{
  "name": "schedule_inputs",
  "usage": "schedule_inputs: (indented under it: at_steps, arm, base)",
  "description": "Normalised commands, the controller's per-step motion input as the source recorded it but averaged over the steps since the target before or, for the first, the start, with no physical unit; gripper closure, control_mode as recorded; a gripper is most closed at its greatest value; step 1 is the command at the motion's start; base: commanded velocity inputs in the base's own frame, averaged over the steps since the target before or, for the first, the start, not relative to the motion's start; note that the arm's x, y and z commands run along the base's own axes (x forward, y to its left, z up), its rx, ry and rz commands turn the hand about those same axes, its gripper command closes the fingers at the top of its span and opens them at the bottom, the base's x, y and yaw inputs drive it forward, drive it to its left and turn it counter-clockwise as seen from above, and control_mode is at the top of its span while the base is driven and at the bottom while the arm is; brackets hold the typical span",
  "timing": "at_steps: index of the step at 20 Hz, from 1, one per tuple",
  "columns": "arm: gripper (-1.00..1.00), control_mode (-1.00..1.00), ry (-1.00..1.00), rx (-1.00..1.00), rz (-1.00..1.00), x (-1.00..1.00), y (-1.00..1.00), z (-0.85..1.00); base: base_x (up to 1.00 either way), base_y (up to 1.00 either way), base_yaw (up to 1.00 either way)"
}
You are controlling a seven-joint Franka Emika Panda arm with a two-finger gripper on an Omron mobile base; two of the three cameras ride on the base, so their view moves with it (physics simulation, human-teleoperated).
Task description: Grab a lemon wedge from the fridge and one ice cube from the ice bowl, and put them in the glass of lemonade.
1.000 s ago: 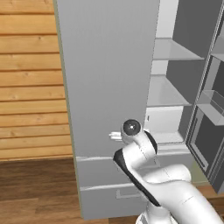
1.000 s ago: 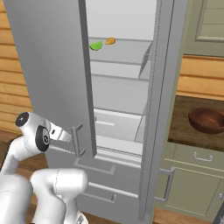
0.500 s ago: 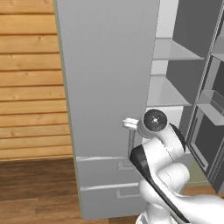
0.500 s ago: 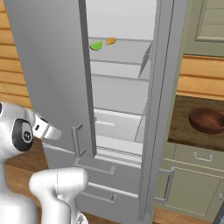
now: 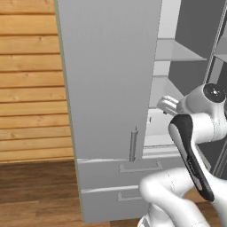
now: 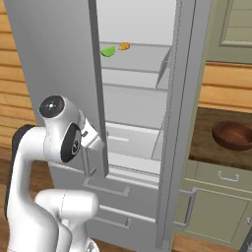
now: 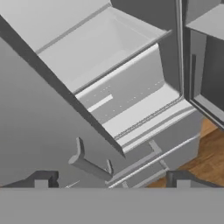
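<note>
A: We read this as the first step, fetching the lemon wedge. The fridge (image 6: 147,123) stands with its right door swung open, and the gripper (image 7: 111,183) has its jaws spread wide, pinching nothing, just beside the left door's slim handle (image 7: 89,164).

B: Where do we place the task's things?

A: On an upper shelf (image 6: 133,56) inside the fridge, near its left edge, lie a green piece (image 6: 108,50) and an orange piece (image 6: 124,46) close together. We judge the wedge to be one of them, though which is too small to tell. The ice bowl (image 6: 233,135) sits on the dark bench (image 6: 206,147) to the right of the fridge, near the bench's front edge. Whether it holds cubes we cannot tell.

B: What does the next move call for?

A: We judge that the arm (image 6: 59,142) must lift from handle height, clear the door's inner edge, and reach up and into that upper shelf with the jaws open.

B: And the setting?

A: Horizontal wooden planks (image 5: 26,88) line the wall, a dark wood floor (image 5: 35,190) lies below, and pale green cabinets (image 6: 221,206) carry the bench. Two drawers (image 5: 133,181) close the fridge's base.
</note>
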Motion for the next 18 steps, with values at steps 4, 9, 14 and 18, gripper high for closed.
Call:
schedule_inputs:
  at_steps: [4, 9, 14, 18]
  arm:
    - [-1.00, -1.00, 0.01, 0.05, 0.03, 0.27, -0.36, 0.00]
    - [-1.00, -1.00, 0.16, 0.01, 0.00, 0.78, -0.18, -0.01]
    - [-1.00, -1.00, 0.03, 0.05, 0.00, 0.64, -0.40, -0.01]
    - [-1.00, -1.00, 0.00, 0.07, 0.00, 0.68, -0.04, 0.00]
  base:
    - [0.00, 0.00, 0.00]
    - [0.00, 0.00, 0.00]
    - [0.00, 0.00, 0.00]
    - [0.00, 0.00, 0.00]
